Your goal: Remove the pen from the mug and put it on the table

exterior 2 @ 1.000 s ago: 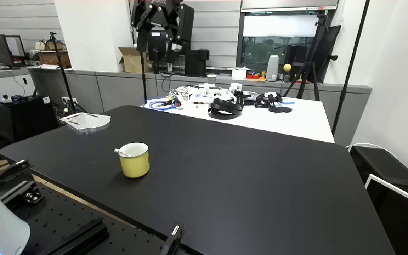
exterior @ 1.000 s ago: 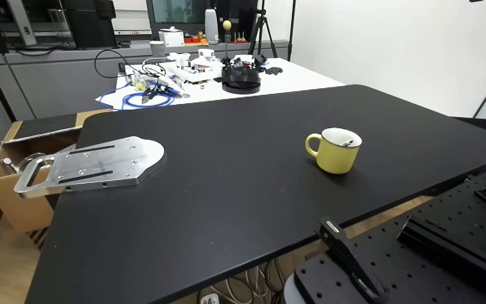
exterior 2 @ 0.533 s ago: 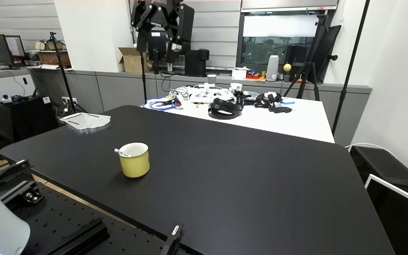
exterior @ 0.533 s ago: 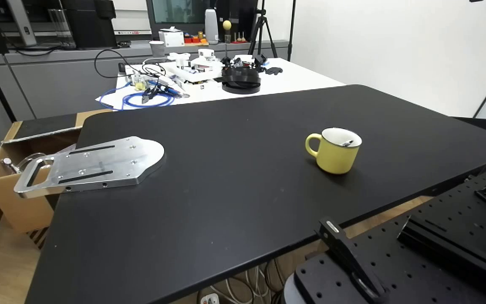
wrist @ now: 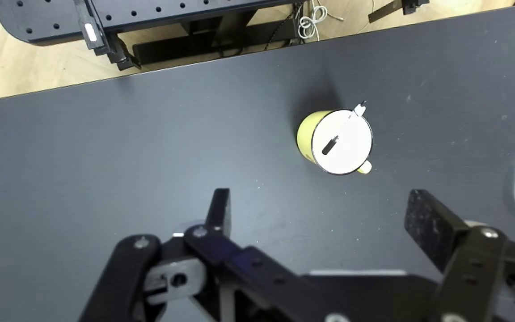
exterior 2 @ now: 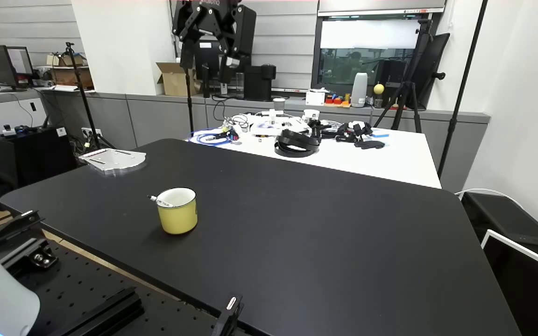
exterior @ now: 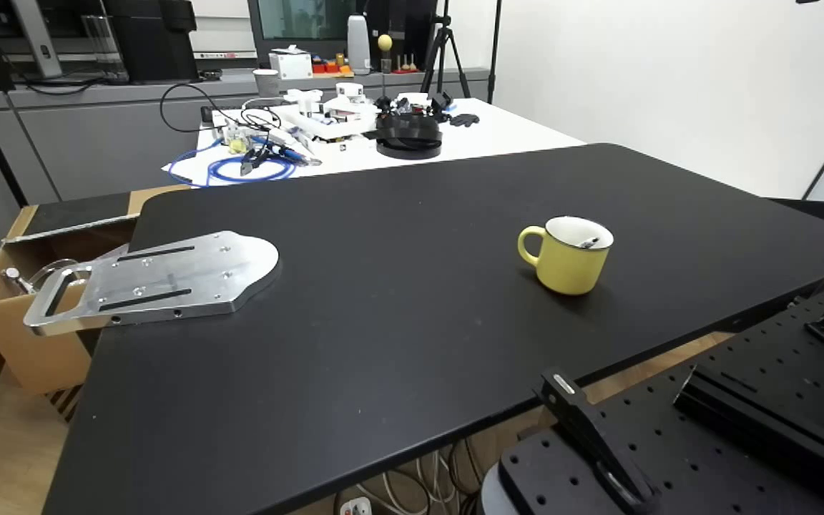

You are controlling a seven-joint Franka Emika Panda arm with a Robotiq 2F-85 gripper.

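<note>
Black worktop (exterior 2: 325, 242) spread across the lower part of an exterior view, and on it, left of the frame's centre, stood the upright mug (exterior 2: 178, 220). The pen (exterior 2: 163, 202) leaned inside, one end jutting out. Along the bottom of the wrist view, the end effector (wrist: 320, 200) gaped wide, holding nothing, well apart from both. No step seemed done: gripping, lifting out and laying down all remained.
</note>
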